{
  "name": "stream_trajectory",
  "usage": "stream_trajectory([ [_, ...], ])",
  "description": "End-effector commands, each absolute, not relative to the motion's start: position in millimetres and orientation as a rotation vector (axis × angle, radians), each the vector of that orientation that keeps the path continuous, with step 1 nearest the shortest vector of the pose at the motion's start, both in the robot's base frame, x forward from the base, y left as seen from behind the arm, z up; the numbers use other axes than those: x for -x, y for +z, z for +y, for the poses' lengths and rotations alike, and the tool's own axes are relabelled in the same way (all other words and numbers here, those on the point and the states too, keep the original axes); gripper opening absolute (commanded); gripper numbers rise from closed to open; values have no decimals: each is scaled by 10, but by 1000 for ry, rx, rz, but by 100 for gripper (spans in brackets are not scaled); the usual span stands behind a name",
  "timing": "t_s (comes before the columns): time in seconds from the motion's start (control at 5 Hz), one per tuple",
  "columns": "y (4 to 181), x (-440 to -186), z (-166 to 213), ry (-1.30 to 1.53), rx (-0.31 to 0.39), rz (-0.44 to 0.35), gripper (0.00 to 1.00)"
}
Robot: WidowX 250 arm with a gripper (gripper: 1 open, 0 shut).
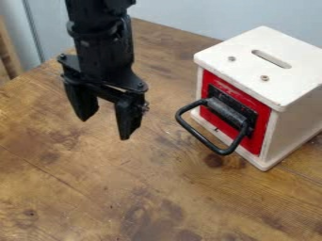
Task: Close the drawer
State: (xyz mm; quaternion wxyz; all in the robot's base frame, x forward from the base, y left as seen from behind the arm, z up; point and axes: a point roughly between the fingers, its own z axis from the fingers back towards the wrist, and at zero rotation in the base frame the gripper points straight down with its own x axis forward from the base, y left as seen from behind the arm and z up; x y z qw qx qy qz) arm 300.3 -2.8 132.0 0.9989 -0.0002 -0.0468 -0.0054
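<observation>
Here's the black two-fingered gripper (104, 111) hanging over the left half of the worn brown wooden surface (88, 188), pointing downward with its two dark fingers (83, 98) spread apart and nothing between them. The jaws are parted and empty. The fingertips sit above the wood; whether they touch it cannot be told from this angle. The black arm rises straight up out of the top of the view.

Over on the right stands the small cream-white cube box (280, 80), resting on the surface near the right edge, turned so one corner faces the camera. One long slot and two small round holes show on its top face. Set into its left-facing side is the drawer with a red front panel and dark centre (239, 111), and the panel appears to sit flush in the box face. From that panel the large black loop handle (205, 130) juts out to the left and down, its lower bar close to the wood.

The gripper is well apart from the handle, off to its left, with bare wood between them. Gripper and drawer are not in contact.
</observation>
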Motion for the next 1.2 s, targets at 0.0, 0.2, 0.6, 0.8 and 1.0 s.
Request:
stream_trajectory([
  [0.0,1416,-3013,-64,-27,1,-133,100],
  [0.2,1413,-3023,-48,-21,1,-140,100],
  [0.6,1395,-3043,-15,-10,-2,-135,100],
  [0.8,1389,-3058,-3,-3,-2,-131,100],
  [1.0,1385,-3072,10,3,-2,-138,100],
])
